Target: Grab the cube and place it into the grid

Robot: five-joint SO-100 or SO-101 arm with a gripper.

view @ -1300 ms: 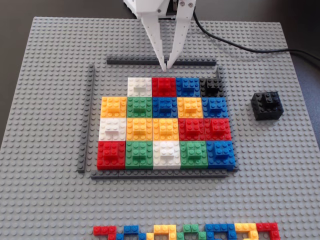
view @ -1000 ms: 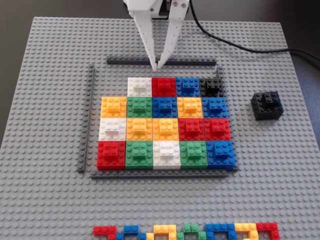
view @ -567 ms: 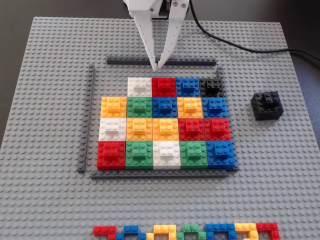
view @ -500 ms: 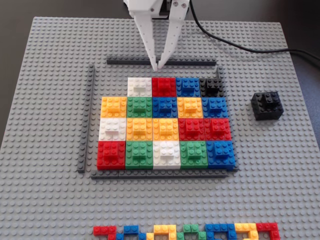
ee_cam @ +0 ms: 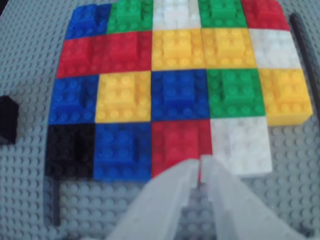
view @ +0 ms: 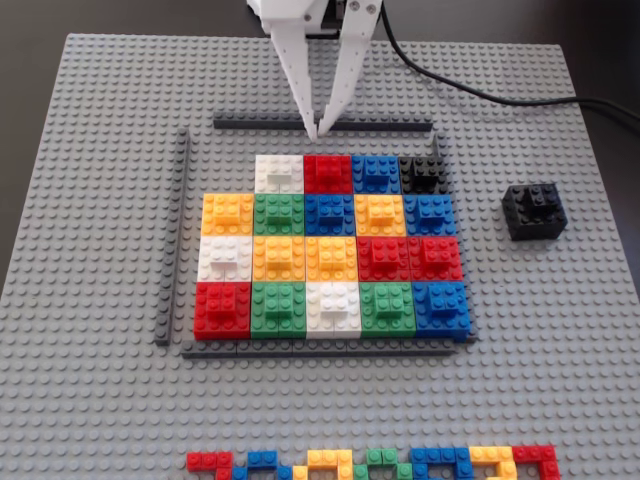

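Note:
The cube (view: 535, 210), a small black block with a raised brick on top, sits alone on the baseplate to the right of the grid (view: 330, 255). In the wrist view the cube (ee_cam: 6, 119) shows at the left edge. The grid (ee_cam: 175, 95) holds coloured blocks and one black block (view: 422, 173) in its far right corner; its far left cell is bare. My gripper (view: 318, 132) hangs over the far grey strip (view: 260, 123), just behind the red block, well left of the cube. Its white fingertips (ee_cam: 200, 167) meet with nothing between them.
Everything stands on a big light grey studded baseplate (view: 90, 200). Dark grey strips frame the grid at the left (view: 175, 240) and the front (view: 320, 350). A line of small flat coloured bricks (view: 370, 462) runs along the near edge. A black cable (view: 480, 95) trails off to the right.
The gripper shifted a little to the left along the far strip and has since stayed nearly still, fingertips together. The cube and the grid blocks have not moved.

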